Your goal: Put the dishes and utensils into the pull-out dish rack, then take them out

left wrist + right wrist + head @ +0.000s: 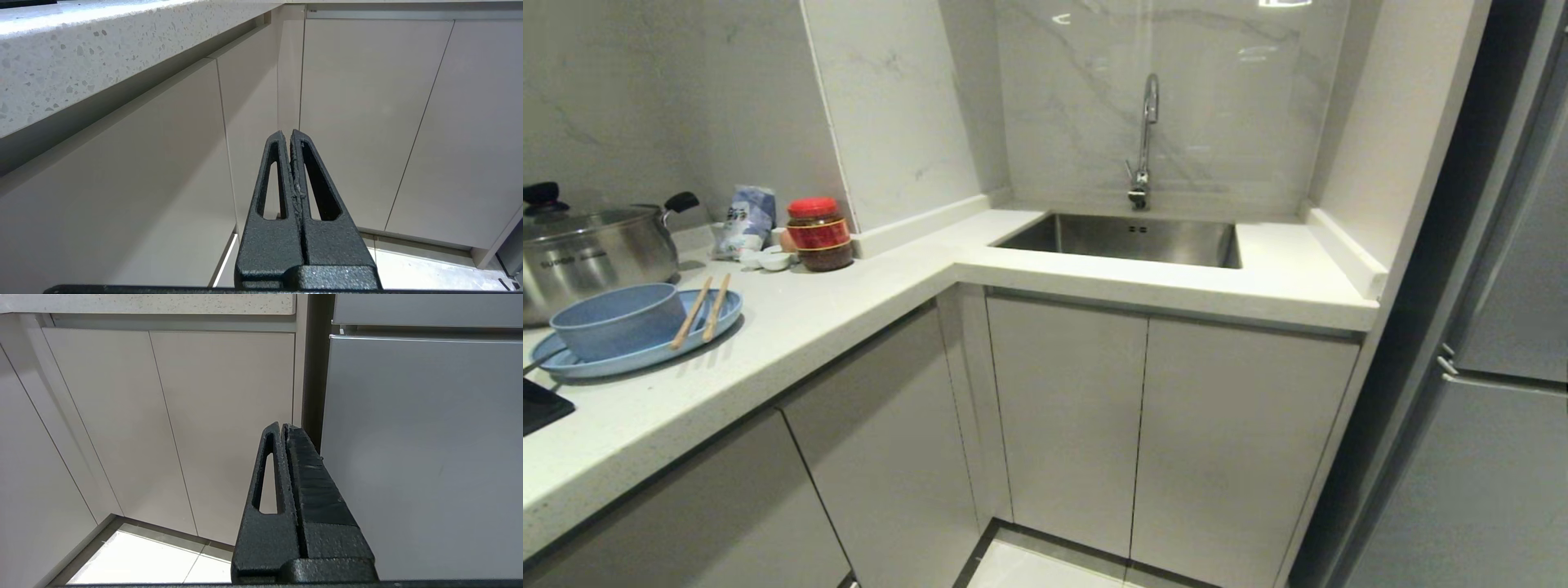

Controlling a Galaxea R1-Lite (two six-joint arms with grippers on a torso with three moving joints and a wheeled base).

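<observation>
On the counter at the robot's left, the light blue oval plate is seen with the round bowl set on it and the pair of chopsticks laid across its rim beside the bowl, their long axis running away from the counter's front edge toward the wall. The spoon cannot be made out, and no pull-out dish rack is visible; only closed cabinet fronts are shown below the counter and sink. The left gripper and the right gripper are both held low before these fronts, well below the counter top, each with its fingers pressed together on nothing. The dishes are judged to lie up and leftward of both, nearer the left arm, so that arm is favoured once the rack is drawn out.
</observation>
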